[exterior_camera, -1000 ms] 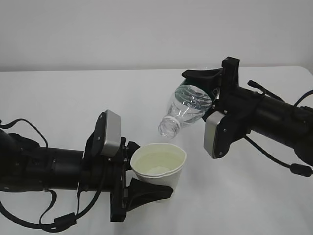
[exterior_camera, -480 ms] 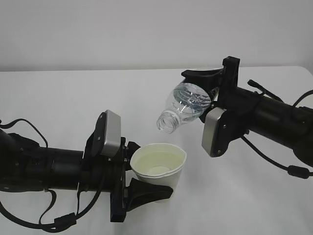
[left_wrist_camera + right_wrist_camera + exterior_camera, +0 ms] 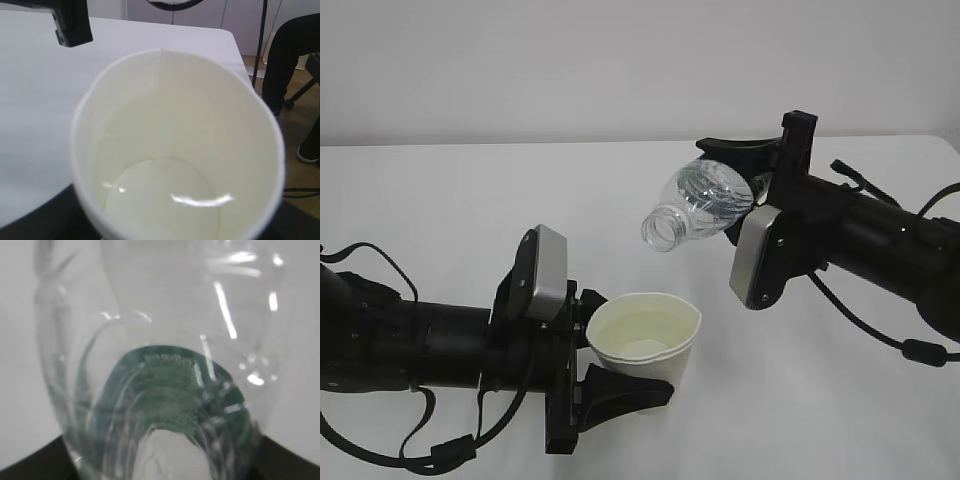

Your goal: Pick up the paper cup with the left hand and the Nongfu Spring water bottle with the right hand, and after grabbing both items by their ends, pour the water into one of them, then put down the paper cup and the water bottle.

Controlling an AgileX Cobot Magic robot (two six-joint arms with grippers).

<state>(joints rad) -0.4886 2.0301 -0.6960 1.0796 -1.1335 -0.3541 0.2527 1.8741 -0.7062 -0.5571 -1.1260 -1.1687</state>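
above the white worktop (image 3: 440, 200), the left hand (image 3: 610, 375) grips a small white tapered paper cup (image 3: 642, 340) holding some water (image 3: 165, 207). the right hand (image 3: 760, 190) grips a clear ribbed plastic bottle with green label (image 3: 700, 205), tilted neck-down beside the cup, not over it. pour looks finished; next, level the bottle and set both down. right fingertips hidden behind bottle; leftover water unclear.

One paper cup (image 3: 645, 340) sits in the left hand (image 3: 610, 365); one Nongfu Spring water bottle (image 3: 695, 205) sits in the right hand (image 3: 745, 185). Two arms, two grippers.
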